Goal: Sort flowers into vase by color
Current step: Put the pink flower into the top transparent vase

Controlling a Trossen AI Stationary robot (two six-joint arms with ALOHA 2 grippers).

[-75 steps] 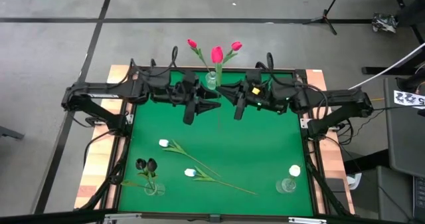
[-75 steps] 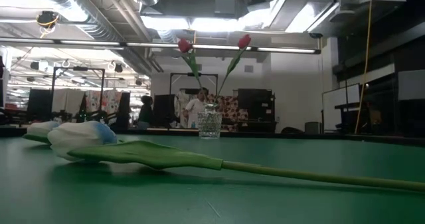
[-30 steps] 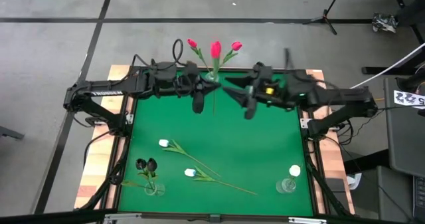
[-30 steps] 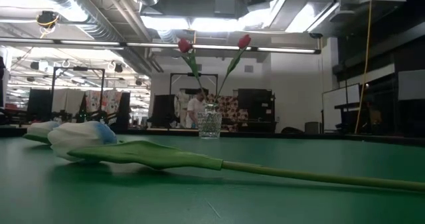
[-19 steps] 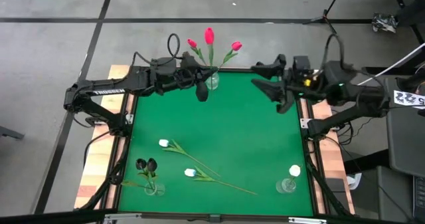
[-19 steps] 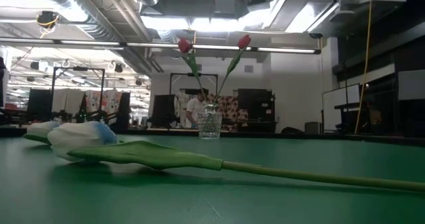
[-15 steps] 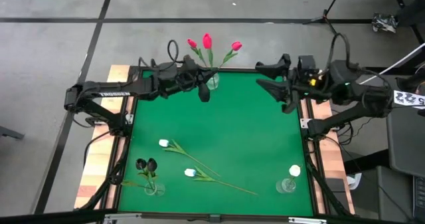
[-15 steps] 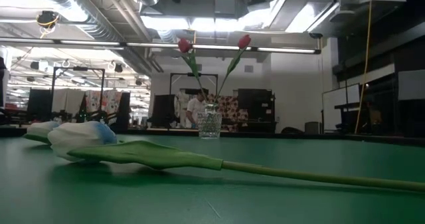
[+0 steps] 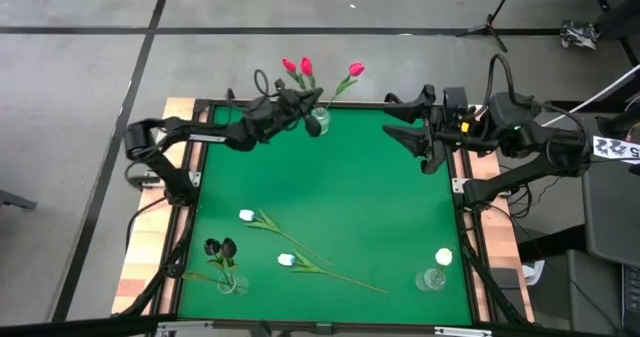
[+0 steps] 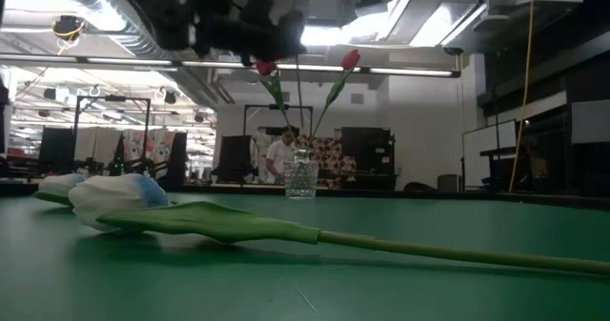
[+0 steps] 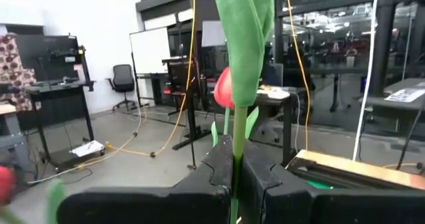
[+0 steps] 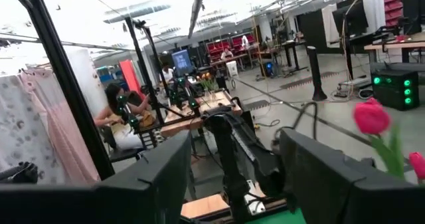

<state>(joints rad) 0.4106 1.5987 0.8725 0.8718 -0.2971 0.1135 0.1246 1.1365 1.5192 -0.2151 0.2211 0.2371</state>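
Note:
A small glass vase [image 9: 318, 123] stands at the middle of the table's far edge with two pink-red flowers [image 9: 355, 69] in it. My left gripper [image 9: 299, 105] is just left of it, shut on a third pink-red tulip [image 9: 306, 66]. My right gripper [image 9: 405, 123] hangs open by the far right edge, holding nothing. Two white tulips [image 9: 247, 215] [image 9: 286, 260] lie flat on the green mat. Two near-black tulips [image 9: 222, 248] stand in a vase at the near left. One white tulip [image 9: 443, 258] stands in a vase [image 9: 433, 278] at the near right. My left gripper pinches the tulip's green stem [image 11: 236, 174] between its two fingers [image 11: 216, 177], below the leaf [image 11: 244, 38]. The fingers lie about level, come from the table's left and cross the stem. The stem stands upright, and its lower part [image 10: 301, 111] reaches down to the far vase's mouth [image 10: 301, 153].
The mat's middle [image 9: 330, 187] is bare between the far vase and the lying tulips. A raised dark frame [image 9: 190, 192] runs round the mat. A person [image 10: 281, 157] shows in the room behind the table.
My left gripper has sunk and gone toward the far vase, tipping from pointing down to about level, with the tulip now in its hold. The tulip's stem has swung from over the mat to above the vase. My right gripper has drawn back toward the table's right edge.

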